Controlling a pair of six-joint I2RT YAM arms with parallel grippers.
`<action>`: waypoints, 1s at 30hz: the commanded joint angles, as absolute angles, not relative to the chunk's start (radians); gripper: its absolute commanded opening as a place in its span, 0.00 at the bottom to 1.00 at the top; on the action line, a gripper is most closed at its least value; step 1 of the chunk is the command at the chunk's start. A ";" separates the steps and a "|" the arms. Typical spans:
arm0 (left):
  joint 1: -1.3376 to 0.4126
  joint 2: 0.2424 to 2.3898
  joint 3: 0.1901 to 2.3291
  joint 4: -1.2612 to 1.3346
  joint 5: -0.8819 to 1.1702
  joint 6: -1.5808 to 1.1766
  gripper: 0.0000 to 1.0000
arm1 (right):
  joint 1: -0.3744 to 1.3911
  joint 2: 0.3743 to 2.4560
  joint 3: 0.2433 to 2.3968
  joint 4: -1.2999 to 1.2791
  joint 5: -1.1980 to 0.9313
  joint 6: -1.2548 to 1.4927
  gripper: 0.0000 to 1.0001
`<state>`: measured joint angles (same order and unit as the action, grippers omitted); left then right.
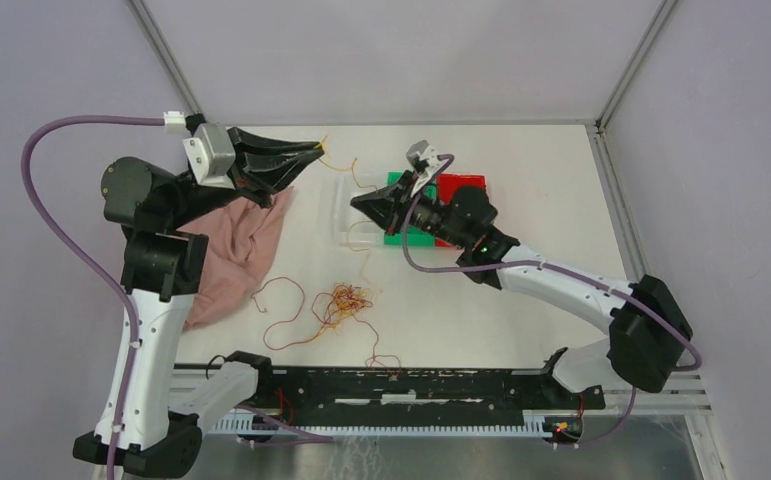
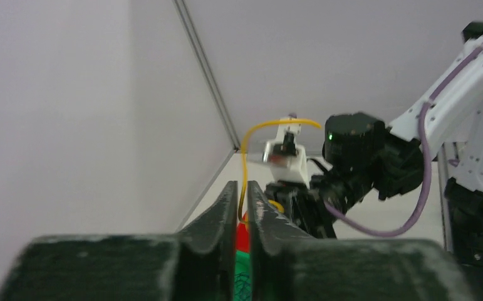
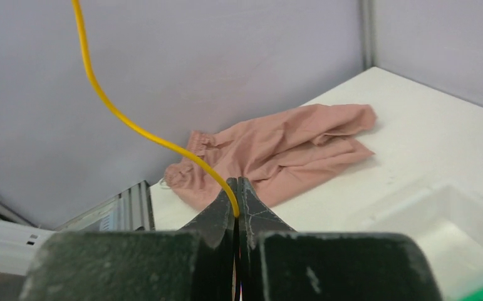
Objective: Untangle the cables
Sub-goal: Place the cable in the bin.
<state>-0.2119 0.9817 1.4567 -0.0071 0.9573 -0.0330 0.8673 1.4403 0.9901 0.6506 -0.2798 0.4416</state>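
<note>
- Left gripper (image 1: 313, 150) is held up at the far left, over the far end of the cloth (image 1: 246, 240). Its jaws are pinched together on a yellow cable (image 1: 337, 164).
- From the left wrist, that cable (image 2: 245, 157) rises out of the narrow slit between the fingers (image 2: 226, 207) and arcs over to the right.
- Right gripper (image 1: 358, 202) is at far centre, over a clear tray (image 1: 346, 232). It points left toward the other gripper, near it but apart.
- From the right wrist, its jaws are pressed together on the same yellow cable (image 3: 119, 114), which climbs up and left from the fingertips (image 3: 229, 194).
- Between the two grippers the cable sags in a slack, wavy line.
- Most of the cables lie in a tangle (image 1: 342, 303) of red, orange and yellow at near centre of the table (image 1: 541, 180), well apart from both grippers.
- One red strand (image 1: 279, 300) loops out left, ending just beside the cloth.
- Green (image 1: 408, 237) and red (image 1: 464, 184) boxes sit under the right arm, right of the tray.
</note>
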 commanded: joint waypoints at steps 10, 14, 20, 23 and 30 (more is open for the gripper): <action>-0.216 0.898 1.180 -0.579 0.900 0.414 0.78 | 0.647 1.276 1.121 0.038 -0.081 0.165 0.01; -0.217 0.878 1.167 -0.661 0.859 0.535 0.85 | 0.597 1.324 1.155 -0.059 0.080 0.098 0.01; -0.216 0.876 1.176 -0.784 0.823 0.704 0.92 | 0.528 1.398 1.143 -0.028 0.225 0.059 0.01; -0.217 0.863 1.164 -0.790 0.823 0.738 0.94 | 0.505 1.431 1.145 -0.009 0.281 0.049 0.01; -0.217 0.857 1.156 -0.791 0.827 0.759 1.00 | 0.440 1.479 1.140 0.017 0.423 0.068 0.01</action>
<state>-0.2119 0.8680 1.1542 -0.7853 0.8280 0.6910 0.4755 1.4826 1.1126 -0.0391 0.3000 0.0628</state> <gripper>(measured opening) 0.994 0.014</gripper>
